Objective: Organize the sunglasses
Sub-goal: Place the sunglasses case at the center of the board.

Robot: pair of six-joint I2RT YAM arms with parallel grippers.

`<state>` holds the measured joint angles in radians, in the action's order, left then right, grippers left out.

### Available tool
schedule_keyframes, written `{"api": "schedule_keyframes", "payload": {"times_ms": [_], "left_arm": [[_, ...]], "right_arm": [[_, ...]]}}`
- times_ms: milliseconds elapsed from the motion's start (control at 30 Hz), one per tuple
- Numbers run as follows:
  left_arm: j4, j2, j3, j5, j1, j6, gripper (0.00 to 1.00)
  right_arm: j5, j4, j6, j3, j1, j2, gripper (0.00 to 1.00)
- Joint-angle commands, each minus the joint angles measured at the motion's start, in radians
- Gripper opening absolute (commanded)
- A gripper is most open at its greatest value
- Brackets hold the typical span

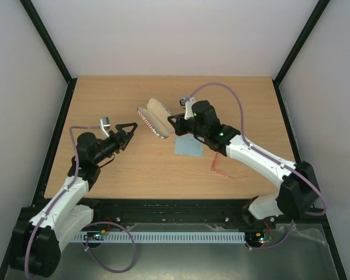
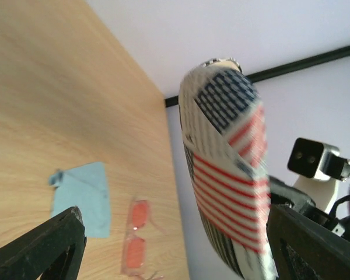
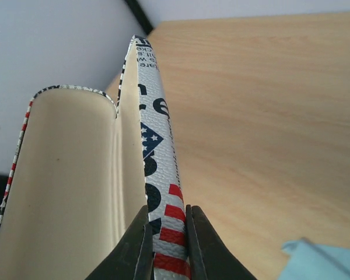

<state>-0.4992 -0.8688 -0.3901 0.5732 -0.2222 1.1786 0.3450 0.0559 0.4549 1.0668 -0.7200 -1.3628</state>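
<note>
Holding the case (image 1: pixel 153 118) edge clamped in my right gripper (image 1: pixel 172 122); left gripper (image 1: pixel 130 129) gapes empty. Sunglasses (image 1: pixel 224 167) lie on the table (image 1: pixel 105 99) near-right, past the cloth (image 1: pixel 189 146), nearer the right arm, I reckon.

case (image 3: pixel 157 146) flap: cut-off letters only, no full word legible.

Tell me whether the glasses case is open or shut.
Open. The case gapes, its cream lining visible; the right gripper pinches one wall.

Open case (image 3: pixel 70 192) — cream-lined, rim in right claw (image 3: pixel 167 233)
</note>
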Motion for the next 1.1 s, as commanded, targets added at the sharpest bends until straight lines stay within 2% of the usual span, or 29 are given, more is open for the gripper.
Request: {"api": "schedule_keyframes", "payload": {"times_ms": [0,133,400,833,1067], "left_arm": [[0.286,0.067,0.015,-0.032,0.026,-0.075,0.87],[0.408,0.111,-0.006,-0.084,0.036,-0.138,0.88],[0.57,0.097,-0.079,-0.124,0.051,-0.232,0.88],[0.584,0.055,-0.089,-0.116,0.081,-0.262,0.88],[0.613,0.061,-0.089,-0.115,0.099,-0.272,0.87]], "right_arm": [[-0.301,0.005,-0.211,0.063,-0.017,-0.107,0.1],[-0.487,-0.046,-0.353,0.099,-0.071,-0.266,0.1],[-0.613,-0.163,-0.442,0.167,-0.152,-0.529,0.09],[-0.613,-0.438,-0.602,0.082,-0.179,-0.617,0.11],[-0.592,-0.466,-0.605,0.125,-0.18,-0.684,0.11]]}}
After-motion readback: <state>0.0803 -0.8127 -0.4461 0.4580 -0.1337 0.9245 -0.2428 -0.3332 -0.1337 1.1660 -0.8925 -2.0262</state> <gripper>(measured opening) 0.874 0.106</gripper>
